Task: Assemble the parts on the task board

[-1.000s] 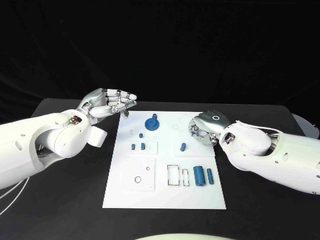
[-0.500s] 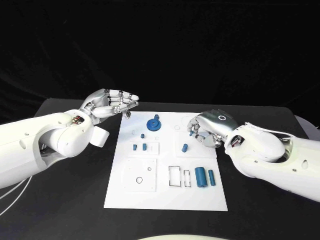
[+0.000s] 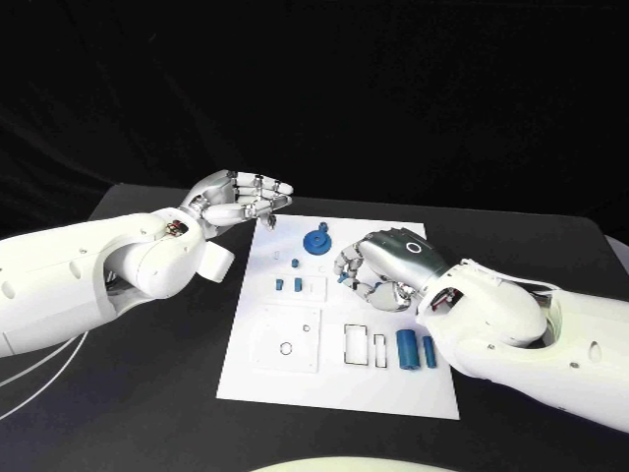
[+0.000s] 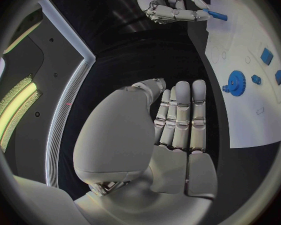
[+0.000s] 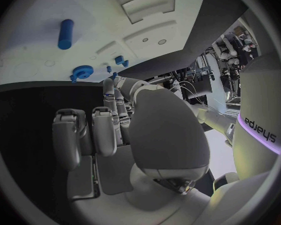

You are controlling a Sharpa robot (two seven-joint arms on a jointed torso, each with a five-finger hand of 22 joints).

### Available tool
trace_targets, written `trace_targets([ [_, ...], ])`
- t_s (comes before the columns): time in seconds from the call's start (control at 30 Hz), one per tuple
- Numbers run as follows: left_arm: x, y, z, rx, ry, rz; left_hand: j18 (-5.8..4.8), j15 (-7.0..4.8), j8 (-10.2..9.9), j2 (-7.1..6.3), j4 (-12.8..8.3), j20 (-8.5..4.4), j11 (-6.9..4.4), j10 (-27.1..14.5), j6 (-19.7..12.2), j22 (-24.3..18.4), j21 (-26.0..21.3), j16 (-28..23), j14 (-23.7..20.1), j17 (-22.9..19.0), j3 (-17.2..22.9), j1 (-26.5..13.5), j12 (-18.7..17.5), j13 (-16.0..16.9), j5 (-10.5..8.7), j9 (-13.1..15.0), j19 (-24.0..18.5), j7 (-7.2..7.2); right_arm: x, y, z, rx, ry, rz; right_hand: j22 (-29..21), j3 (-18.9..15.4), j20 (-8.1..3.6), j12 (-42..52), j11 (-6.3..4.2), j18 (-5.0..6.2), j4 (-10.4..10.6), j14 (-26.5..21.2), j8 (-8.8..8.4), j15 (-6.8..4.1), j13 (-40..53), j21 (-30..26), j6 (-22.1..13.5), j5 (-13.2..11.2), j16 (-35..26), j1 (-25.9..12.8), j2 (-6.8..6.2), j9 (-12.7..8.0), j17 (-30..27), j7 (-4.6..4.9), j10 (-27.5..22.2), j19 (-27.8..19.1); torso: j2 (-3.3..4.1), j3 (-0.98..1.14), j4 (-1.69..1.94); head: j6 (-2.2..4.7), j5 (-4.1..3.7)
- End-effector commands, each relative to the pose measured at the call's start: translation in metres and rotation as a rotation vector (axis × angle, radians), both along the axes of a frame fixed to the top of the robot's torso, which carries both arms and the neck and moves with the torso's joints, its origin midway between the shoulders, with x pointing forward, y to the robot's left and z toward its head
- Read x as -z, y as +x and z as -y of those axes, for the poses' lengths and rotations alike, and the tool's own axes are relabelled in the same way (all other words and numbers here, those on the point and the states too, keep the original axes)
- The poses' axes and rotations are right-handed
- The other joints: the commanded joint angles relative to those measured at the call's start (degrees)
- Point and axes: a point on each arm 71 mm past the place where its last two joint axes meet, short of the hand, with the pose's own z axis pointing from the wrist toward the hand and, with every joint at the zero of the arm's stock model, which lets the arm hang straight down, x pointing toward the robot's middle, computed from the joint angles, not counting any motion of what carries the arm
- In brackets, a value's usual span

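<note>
Blue parts, among them a gear (image 3: 316,241) and two cylinders (image 3: 416,348), lie on the white task board (image 3: 265,372) mid-table. Over its centre the right hand (image 3: 378,265) pinches a small blue peg (image 4: 217,15) in curled fingers, probably to seat it. Beyond the board's far left corner, the left hand (image 3: 241,200) hangs curled on nothing, seemingly keeping clear.

- The task board (image 3: 265,366) looks like smooth, matt white plastic.
- The parts (image 3: 407,347) are blue, plastic-looking, with a slight sheen.
- The left robot hand (image 3: 241,201) and right robot hand (image 3: 378,265) are glossy silver metal.
- The desk (image 3: 144,393) is matt black.
- The arms (image 3: 60,285) have smooth, glossy white shells.
</note>
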Motion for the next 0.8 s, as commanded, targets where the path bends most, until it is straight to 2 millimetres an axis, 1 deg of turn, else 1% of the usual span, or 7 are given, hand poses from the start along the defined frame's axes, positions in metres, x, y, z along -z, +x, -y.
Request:
trace_targets([
  [0.03, -0.001, -0.001, 0.004, 0.005, -0.023, 0.001, 0.81, -0.13, -0.2, -0.34, 0.1, -0.14, -0.03, -0.3, -0.3, -0.1, -0.2, -0.2, 0.0, -0.1, 0.3, -0.2, 0.2, -0.1, 0.09, -0.1, 0.0, 0.14, 0.006, -0.005, -0.009, -0.035, 0.020, -0.013, 12.6, 0.0, -0.27, -0.3, 0.05, -0.89, -0.4, 2.8, 0.14, -0.44, 0.0, 0.1, 0.3, 0.1, -0.2, -0.7, -0.08, 0.1, 0.0, 0.00, 0.1, 3.3, 0.01, -0.05, -0.02, -0.34, 1.19],
  [0.23, -0.001, 0.000, 0.008, 0.005, -0.033, -0.002, 0.81, -0.13, -0.2, -0.34, 0.0, -0.13, -0.03, -0.4, -0.3, -0.1, -0.2, -0.3, 0.0, -0.1, 0.3, -0.2, 0.2, -0.1, 0.10, -0.1, -0.1, 0.14, 0.027, -0.010, -0.025, -0.066, 0.017, -0.063, 12.7, 0.0, -0.28, -0.3, 0.05, -0.90, -0.4, 2.8, 0.15, -0.44, 0.0, 0.1, 0.3, 0.1, -0.3, -0.7, -0.08, 0.1, -0.1, -0.01, 0.1, 3.3, 0.01, -0.10, -0.03, -1.06, 2.39],
  [0.27, 0.000, 0.000, 0.008, 0.005, -0.033, -0.003, 0.81, -0.12, -0.2, -0.34, 0.0, -0.13, -0.02, -0.4, -0.3, -0.1, -0.2, -0.3, 0.0, -0.1, 0.3, -0.2, 0.2, -0.1, 0.10, -0.1, -0.1, 0.14, 0.030, -0.011, -0.027, -0.070, 0.016, -0.071, 12.7, 0.0, -0.28, -0.3, 0.05, -0.90, -0.4, 2.8, 0.15, -0.44, 0.0, 0.1, 0.3, 0.1, -0.3, -0.7, -0.08, 0.1, -0.1, -0.01, 0.1, 3.3, 0.02, -0.08, -0.03, -1.15, 2.46],
  [0.3, 0.000, 0.000, 0.009, 0.005, -0.034, -0.003, 0.81, -0.12, -0.2, -0.34, 0.0, -0.13, -0.02, -0.4, -0.3, -0.1, -0.2, -0.3, 0.0, -0.1, 0.3, -0.2, 0.2, -0.1, 0.10, -0.1, -0.1, 0.14, 0.032, -0.012, -0.029, -0.072, 0.015, -0.075, 12.7, 0.0, -0.28, -0.3, 0.05, -0.90, -0.4, 2.8, 0.14, -0.45, 0.0, 0.1, 0.3, 0.1, -0.3, -0.7, -0.07, 0.1, -0.1, -0.01, 0.1, 3.3, 0.01, -0.09, -0.02, -1.35, 2.67],
  [0.4, 0.000, 0.000, 0.011, 0.007, -0.035, -0.004, 0.81, -0.12, -0.2, -0.34, 0.1, -0.12, -0.02, -0.4, -0.3, -0.1, -0.3, -0.3, 0.0, -0.1, 0.3, -0.2, 0.2, -0.1, 0.10, -0.1, -0.1, 0.14, 0.040, -0.014, -0.035, -0.081, 0.010, -0.093, 12.7, 0.0, -0.28, -0.3, 0.05, -0.90, -0.4, 2.8, 0.14, -0.45, 0.0, 0.1, 0.3, 0.1, -0.3, -0.7, -0.07, 0.1, -0.1, -0.01, 0.1, 3.3, 0.00, -0.04, -0.05, -1.56, 3.26],
  [0.6, 0.000, 0.001, 0.015, 0.013, -0.038, -0.005, 0.81, -0.11, -0.2, -0.35, 0.1, -0.11, -0.01, -0.4, -0.3, -0.1, -0.3, -0.3, -0.1, -0.2, 0.3, -0.2, 0.2, -0.1, 0.10, 0.0, -0.1, 0.14, 0.052, -0.017, -0.043, -0.093, 0.000, -0.122, 12.7, 0.1, -0.28, -0.4, 0.06, -0.90, -0.4, 2.8, 0.12, -0.45, 0.0, 0.2, 0.2, 0.2, -0.3, -0.9, -0.05, 0.2, -0.1, 0.01, 0.1, 3.3, 0.03, -0.04, -0.05, -1.90, 3.71],
  [0.8, 0.001, 0.002, 0.016, 0.012, -0.038, -0.008, 0.80, -0.07, -0.2, -0.40, 0.2, -0.07, 0.00, -0.4, -0.3, -0.1, -0.4, -0.4, -0.1, -0.3, 0.3, -0.5, 0.3, -0.1, 0.05, 0.0, -0.1, 0.13, 0.058, -0.018, -0.047, -0.095, -0.008, -0.136, 12.7, 0.1, -0.28, -0.4, 0.07, -0.90, -0.5, 2.8, 0.11, -0.44, 0.0, 0.1, 0.2, 0.3, -0.3, -1.0, -0.04, 0.2, -0.1, 0.02, 0.1, 3.3, 0.03, 0.00, -0.04, -2.10, 3.96],
])
